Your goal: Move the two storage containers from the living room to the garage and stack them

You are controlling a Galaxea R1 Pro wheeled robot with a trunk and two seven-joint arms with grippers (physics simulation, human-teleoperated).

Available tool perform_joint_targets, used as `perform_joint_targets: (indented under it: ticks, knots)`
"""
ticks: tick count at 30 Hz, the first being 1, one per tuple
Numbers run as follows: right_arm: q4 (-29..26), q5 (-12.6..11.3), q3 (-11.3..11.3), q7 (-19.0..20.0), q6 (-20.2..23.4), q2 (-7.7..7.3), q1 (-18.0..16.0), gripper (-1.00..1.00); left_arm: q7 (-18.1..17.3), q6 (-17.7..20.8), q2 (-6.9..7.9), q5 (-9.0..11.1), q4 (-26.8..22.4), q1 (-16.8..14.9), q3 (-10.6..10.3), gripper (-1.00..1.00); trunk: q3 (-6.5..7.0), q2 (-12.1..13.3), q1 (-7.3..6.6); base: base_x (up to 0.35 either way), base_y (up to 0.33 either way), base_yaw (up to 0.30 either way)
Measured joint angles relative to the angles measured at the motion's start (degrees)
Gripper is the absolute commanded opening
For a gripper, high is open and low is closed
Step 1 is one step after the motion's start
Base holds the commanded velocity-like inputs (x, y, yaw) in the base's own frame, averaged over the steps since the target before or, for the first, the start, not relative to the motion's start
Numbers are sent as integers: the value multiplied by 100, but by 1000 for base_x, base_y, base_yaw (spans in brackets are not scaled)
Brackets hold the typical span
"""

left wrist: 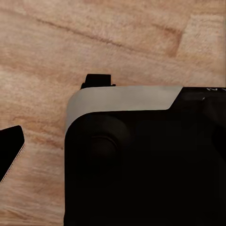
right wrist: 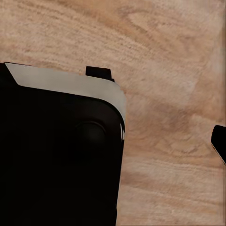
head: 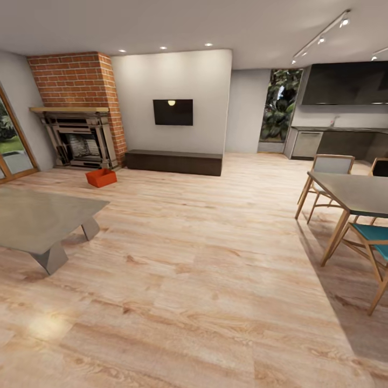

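The light wood plank floor [head: 205,269] fills the near part of the living room. In both wrist views a black and grey robot part [left wrist: 141,155] blocks the view over the same wood, so I cannot tell if either hand is open or closed. A grey low table [head: 37,221] stands at the left. Far off, one orange-red open-top bin [head: 101,177] sits on the floor, in front of the brick fireplace [head: 81,113].

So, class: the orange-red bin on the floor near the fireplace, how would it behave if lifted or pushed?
The orange-red bin looks like rigid plastic, so probably stiff. Open-topped and seemingly empty, it is likely light. Low and flat-based, it should slide on the smooth wood plank floor rather than tip.
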Motion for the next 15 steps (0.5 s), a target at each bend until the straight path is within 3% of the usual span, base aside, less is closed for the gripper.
perform_joint_targets:
  ticks: [15]
  knots:
    - [1,-10,-8,0,2,4,0,100,0,3,0,0,1,0,0,100,0,0,0,322,0,0]
